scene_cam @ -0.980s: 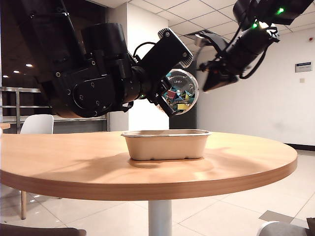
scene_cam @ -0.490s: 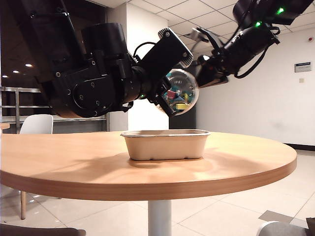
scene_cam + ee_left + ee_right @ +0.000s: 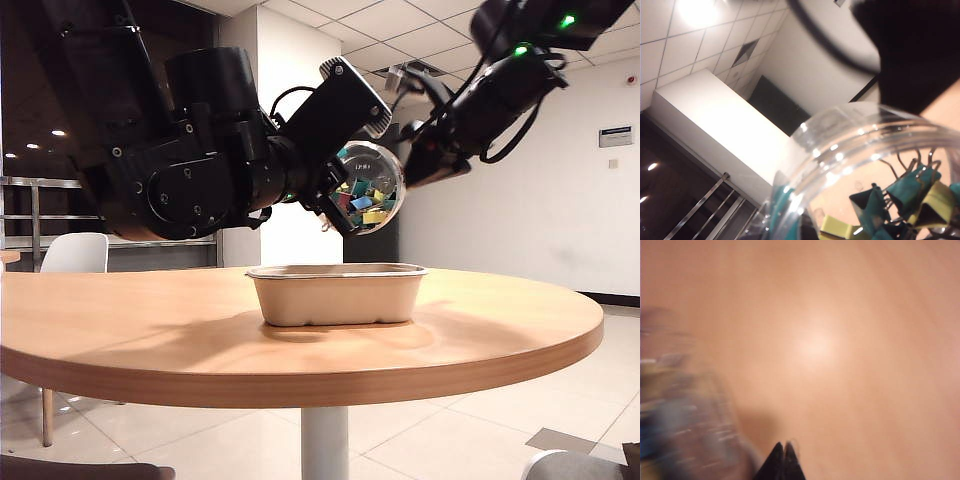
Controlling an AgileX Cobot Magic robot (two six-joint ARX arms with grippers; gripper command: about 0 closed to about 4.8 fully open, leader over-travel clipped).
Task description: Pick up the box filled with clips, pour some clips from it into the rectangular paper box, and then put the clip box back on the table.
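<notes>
We see the table (image 3: 300,340) bearing the tray (image 3: 337,293), left arm stretched level above it, left gripper (image 3: 345,185) clamped on the tipped jar (image 3: 368,187) of clips (image 3: 905,192), right gripper (image 3: 784,452) pinched together, raised just beside the jar.

One jar (image 3: 368,187), one tray (image 3: 337,293)

White wall (image 3: 520,200), tiled floor (image 3: 480,440), white chair (image 3: 75,253), ceiling panels (image 3: 350,25)
</notes>
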